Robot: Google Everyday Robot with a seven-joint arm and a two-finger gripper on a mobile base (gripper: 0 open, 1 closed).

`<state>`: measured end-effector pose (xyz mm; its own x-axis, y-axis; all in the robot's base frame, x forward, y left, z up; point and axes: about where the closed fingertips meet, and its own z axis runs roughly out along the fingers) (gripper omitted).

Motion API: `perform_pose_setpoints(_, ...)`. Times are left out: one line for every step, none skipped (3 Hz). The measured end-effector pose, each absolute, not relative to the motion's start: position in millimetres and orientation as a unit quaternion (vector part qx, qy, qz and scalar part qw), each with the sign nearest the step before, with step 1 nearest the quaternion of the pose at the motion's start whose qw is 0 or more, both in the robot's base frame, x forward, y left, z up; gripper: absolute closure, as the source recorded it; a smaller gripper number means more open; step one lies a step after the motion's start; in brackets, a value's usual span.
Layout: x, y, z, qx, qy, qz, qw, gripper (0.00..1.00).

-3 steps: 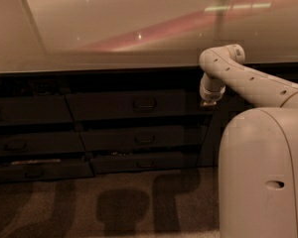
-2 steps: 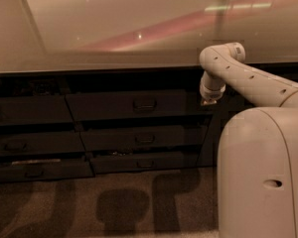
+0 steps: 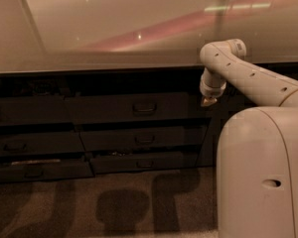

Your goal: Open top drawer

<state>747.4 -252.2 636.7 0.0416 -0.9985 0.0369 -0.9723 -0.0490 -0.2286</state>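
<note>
Nearest, the robot's pale rounded plastic body point(image 3: 258, 172) fills the lower right. Its jointed arm bends down to the gripper point(image 3: 208, 101), whose grip cannot be told. Beyond, to its left, the wide dark grey top drawer point(image 3: 104, 110) sits closed, with its small loop handle point(image 3: 144, 107) apart from the gripper.

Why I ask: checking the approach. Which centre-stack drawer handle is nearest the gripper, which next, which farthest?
1. Top drawer's handle, left of the gripper, roughly level.
2. Middle drawer's handle, lower left.
3. Bottom drawer's handle, lowest.
</note>
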Motion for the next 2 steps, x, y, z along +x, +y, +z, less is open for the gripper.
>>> perform_pose_setpoints(747.7, -250.8, 639.4, -0.718, 0.686, -0.093, 0.07, 1.0)
perform_pose_setpoints(733.5, -248.8, 627.5, -0.726, 0.678, -0.091, 0.071, 1.0)
